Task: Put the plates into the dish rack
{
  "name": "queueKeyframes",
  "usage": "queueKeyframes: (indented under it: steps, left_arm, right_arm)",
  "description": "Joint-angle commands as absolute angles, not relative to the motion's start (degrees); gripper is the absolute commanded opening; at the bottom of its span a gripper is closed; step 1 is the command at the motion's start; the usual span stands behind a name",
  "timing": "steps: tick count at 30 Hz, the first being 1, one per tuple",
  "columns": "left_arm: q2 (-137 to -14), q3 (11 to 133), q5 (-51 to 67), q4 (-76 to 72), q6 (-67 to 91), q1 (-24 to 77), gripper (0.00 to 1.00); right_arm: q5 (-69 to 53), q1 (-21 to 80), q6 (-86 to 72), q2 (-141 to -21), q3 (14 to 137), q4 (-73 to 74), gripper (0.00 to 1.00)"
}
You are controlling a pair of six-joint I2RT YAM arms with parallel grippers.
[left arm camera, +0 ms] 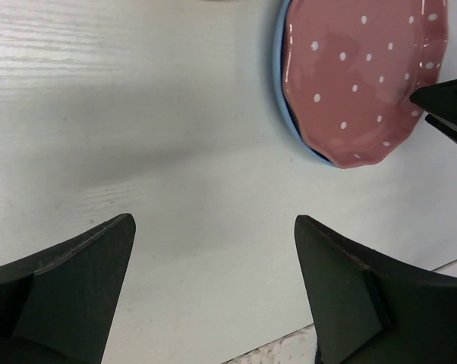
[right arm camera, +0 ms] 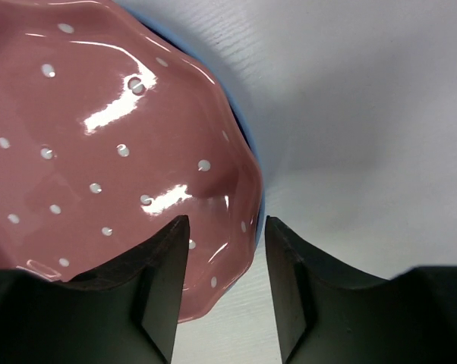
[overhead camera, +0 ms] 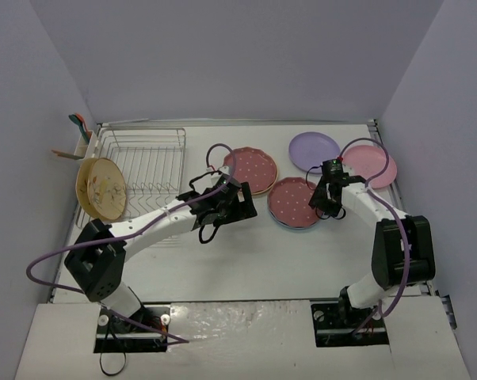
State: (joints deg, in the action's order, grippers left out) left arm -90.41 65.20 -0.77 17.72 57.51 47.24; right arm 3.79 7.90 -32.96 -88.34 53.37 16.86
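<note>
The silver wire dish rack stands at the back left, with a tan floral plate upright at its left end. A dark pink speckled plate lies on a blue plate mid-table. My right gripper is open, its jaws astride that speckled plate's right rim, one finger above the plate and one outside it. My left gripper is open and empty over bare table, just left of the same plate. A second speckled plate, a lilac plate and a light pink plate lie behind.
A white utensil caddy hangs on the rack's left side. The second speckled plate rests on a tan plate. Grey walls close in the table on three sides. My two grippers are close together, on either side of the speckled plate.
</note>
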Motion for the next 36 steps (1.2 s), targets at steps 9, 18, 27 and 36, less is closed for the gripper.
queueKeyframes:
  steps: [9, 18, 27, 36]
  left_arm:
    - [-85.08, 66.45, -3.78, 19.83, 53.35, 47.20, 0.83]
    - [-86.05, 66.90, -3.33, 19.78, 52.82, 47.11, 0.83]
    - [-88.05, 68.02, -1.59, 18.38, 53.60, 47.11, 0.83]
    - [-96.95, 74.62, 4.66, 16.03, 56.77, 47.11, 0.84]
  right_arm:
    - [6.62, 7.91, -33.31, -90.67, 55.60, 14.24, 0.23]
    - [7.22, 8.44, -33.76, -92.36, 55.92, 14.61, 0.02]
    - [5.13, 8.96, -35.05, -88.00, 59.58, 19.32, 0.00]
    - [-2.66, 9.40, -40.32, -84.19, 59.79, 21.52, 0.00]
